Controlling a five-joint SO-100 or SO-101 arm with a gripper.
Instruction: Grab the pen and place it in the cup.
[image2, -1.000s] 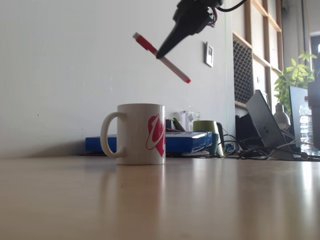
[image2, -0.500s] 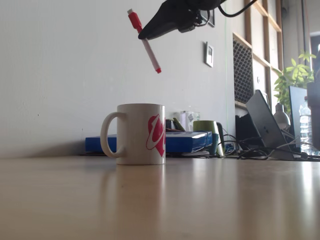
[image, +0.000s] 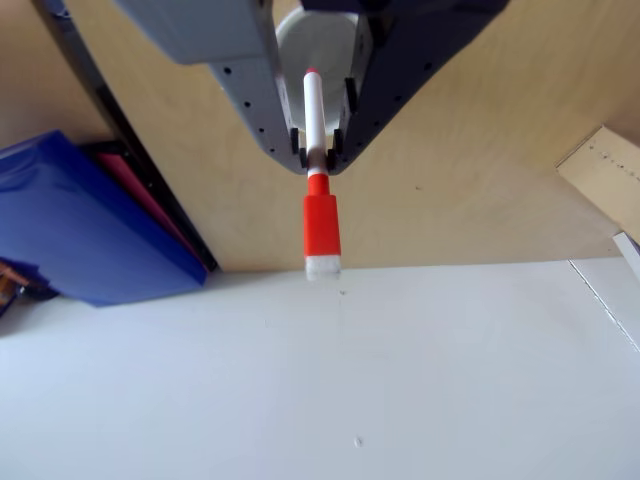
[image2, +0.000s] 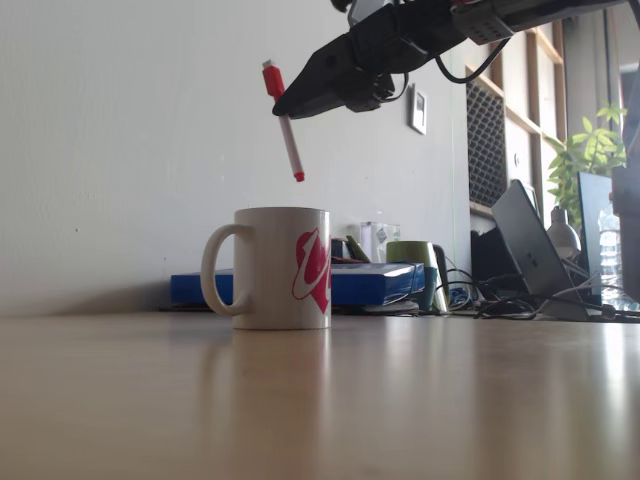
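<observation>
Compared with half a second ago in the fixed view: arm lower and reaching further left, pen (image2: 283, 120) now nearer upright, orange tip down and hanging above the cup (image2: 270, 268), clear air between tip and rim. A second ago, far more slanted and off to the right of the mug.

Gripper (image2: 285, 106) clamped on the pen just below the orange-red cap, jaws closed around the white barrel. Same grasp in the other view: gripper (image: 317, 150) pinching the pen (image: 318, 170), capped end with its white butt pointing toward the white wall (image: 400, 380), barrel running back between the fingers (image: 255, 100) toward a white round shape behind them, probably the mug's mouth, though too hidden to be sure.

Cup upright on the wooden table (image2: 320, 400), loop handle to the left, pink-red swirl facing right of centre in the fixed view.

Behind the mug, a blue folder (image2: 370, 284) flat on the table near the wall; also seen at left in the other view (image: 80, 220). Further right, a green cup (image2: 414, 262), a tangle of cables (image2: 500, 300), a laptop (image2: 535, 250), a plant (image2: 590, 150) and a water bottle (image2: 612, 250). Nothing between pen tip and mug opening.
</observation>
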